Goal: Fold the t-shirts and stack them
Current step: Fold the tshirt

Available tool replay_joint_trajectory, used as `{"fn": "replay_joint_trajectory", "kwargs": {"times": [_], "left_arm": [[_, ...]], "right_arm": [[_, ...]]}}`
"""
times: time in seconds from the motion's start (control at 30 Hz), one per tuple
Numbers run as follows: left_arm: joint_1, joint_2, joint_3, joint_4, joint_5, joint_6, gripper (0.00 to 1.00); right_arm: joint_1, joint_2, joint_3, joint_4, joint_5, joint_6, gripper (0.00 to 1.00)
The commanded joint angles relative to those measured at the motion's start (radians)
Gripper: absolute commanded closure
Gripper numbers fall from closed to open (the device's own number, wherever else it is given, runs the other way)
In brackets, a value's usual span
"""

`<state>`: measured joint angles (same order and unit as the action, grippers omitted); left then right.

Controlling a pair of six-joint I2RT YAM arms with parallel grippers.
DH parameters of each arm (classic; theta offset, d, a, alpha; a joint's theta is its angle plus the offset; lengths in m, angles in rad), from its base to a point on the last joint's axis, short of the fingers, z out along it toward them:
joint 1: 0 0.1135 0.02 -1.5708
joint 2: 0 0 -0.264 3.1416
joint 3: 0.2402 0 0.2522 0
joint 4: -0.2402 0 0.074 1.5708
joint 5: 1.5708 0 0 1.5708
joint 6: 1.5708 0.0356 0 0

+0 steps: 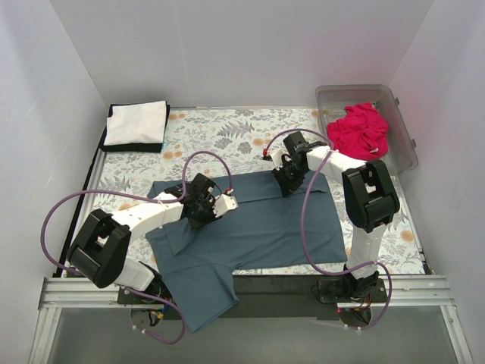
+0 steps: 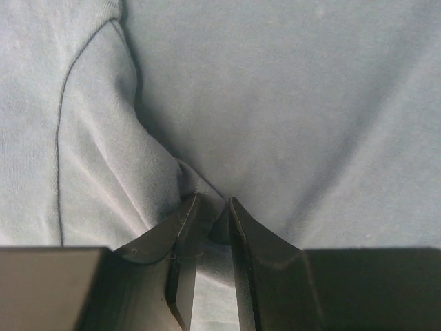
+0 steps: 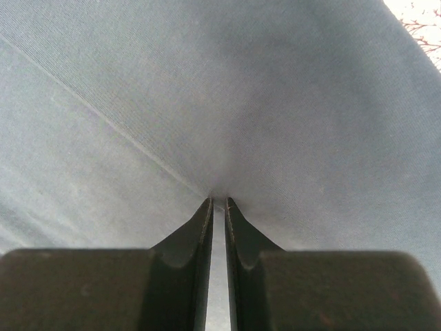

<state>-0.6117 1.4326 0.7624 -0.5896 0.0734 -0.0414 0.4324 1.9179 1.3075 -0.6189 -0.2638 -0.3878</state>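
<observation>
The dark slate-blue t-shirt (image 1: 258, 227) is spread flat across the middle of the floral-patterned cloth (image 1: 220, 133). Its near left part is hung over the near edge of the table.

The left gripper (image 2: 210, 207) is set on the left part of this shirt. In the left wrist view its jaws are still partly open around a raised pinch of the blue fabric beside a curved sleeve seam, and creases are drawn in towards them.

The right gripper (image 3: 217, 202) is lowered at the shirt's far edge, right of centre. Its jaws are seen almost together on a thin fold of the same fabric, which is pulled up taut to their tips.

The bright magenta-pink t-shirt (image 1: 362, 130) is left crumpled inside the clear plastic bin (image 1: 333, 95) at the far right.

At the far left corner 2 folded shirts are stacked. The white t-shirt (image 1: 136, 121) is laid on the black t-shirt (image 1: 135, 147), whose edge is shown along the near side.
</observation>
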Motion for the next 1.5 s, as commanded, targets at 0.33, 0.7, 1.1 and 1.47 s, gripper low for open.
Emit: {"fn": "replay_joint_trajectory", "kwargs": {"times": [0.33, 0.7, 1.1, 1.47], "left_arm": [[0.036, 0.015, 0.061, 0.017, 0.019, 0.012, 1.0], [0.038, -0.081, 0.222, -0.268, 0.236, 0.008, 1.0], [0.04, -0.095, 0.255, -0.386, 0.45, 0.018, 0.75], [0.421, -0.034, 0.259, -0.178, 0.324, -0.192, 0.73]], "right_arm": [[-0.004, -0.008, -0.017, 0.007, 0.005, -0.002, 0.83], [-0.004, -0.005, -0.008, 0.001, -0.002, -0.005, 0.84], [-0.014, -0.043, 0.004, -0.025, 0.021, -0.037, 0.82], [-0.101, -0.105, 0.075, -0.05, 0.122, -0.105, 0.8]]}}
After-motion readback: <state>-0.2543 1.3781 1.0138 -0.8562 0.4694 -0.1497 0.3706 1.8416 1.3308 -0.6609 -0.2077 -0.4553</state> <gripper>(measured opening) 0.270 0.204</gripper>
